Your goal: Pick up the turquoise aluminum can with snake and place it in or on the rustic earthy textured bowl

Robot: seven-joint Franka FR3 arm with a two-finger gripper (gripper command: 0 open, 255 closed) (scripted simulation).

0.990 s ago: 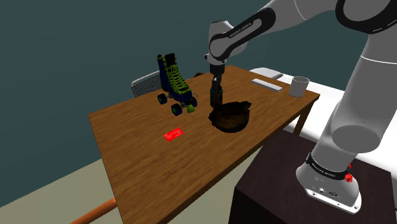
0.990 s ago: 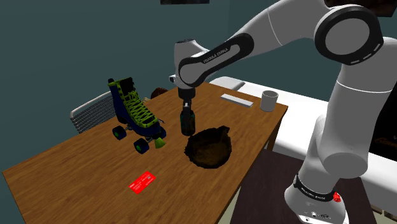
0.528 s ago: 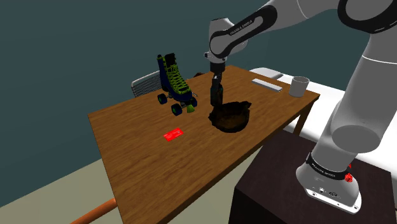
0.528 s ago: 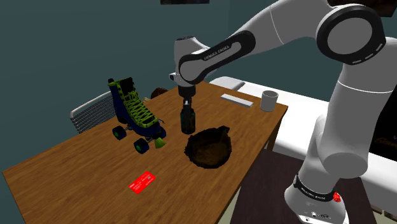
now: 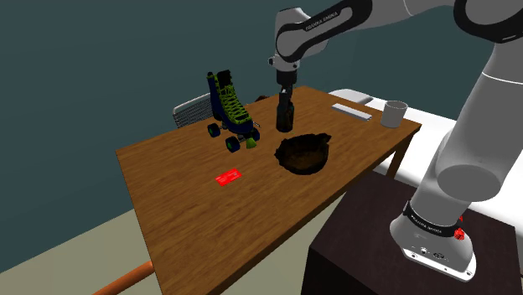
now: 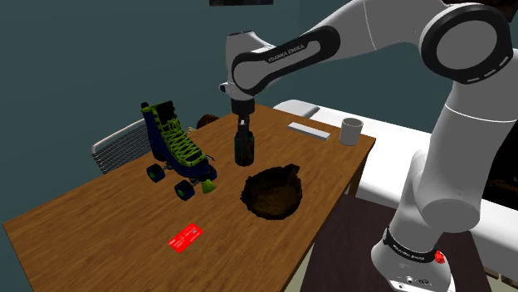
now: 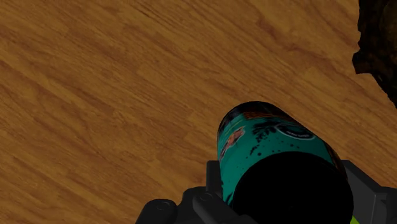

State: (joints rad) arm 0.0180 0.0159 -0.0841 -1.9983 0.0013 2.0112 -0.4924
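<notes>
My gripper (image 5: pixel 285 106) (image 6: pixel 243 133) is shut on the top of the turquoise can (image 5: pixel 285 119) (image 6: pixel 244 149), which hangs upright a little above the wooden table (image 5: pixel 193 218). The can looks dark in both exterior views. In the wrist view the can (image 7: pixel 261 149) shows turquoise with orange and black markings, clasped between the black fingers (image 7: pixel 212 181). The dark brown rough bowl (image 5: pixel 303 153) (image 6: pixel 272 192) (image 7: pixel 378 44) sits on the table just beside and below the can, towards the stand.
A blue and green roller skate (image 5: pixel 229 113) (image 6: pixel 176 149) stands to the left of the can. A red card (image 5: pixel 228 177) lies near the table's middle. A white mug (image 5: pixel 394 112) and a flat white bar (image 5: pixel 351 110) sit at the far end. A chair (image 6: pixel 116 145) stands behind the table.
The arm has risen, carrying the can straight up from beside the bowl's rim. The bowl, skate and card have not moved.
</notes>
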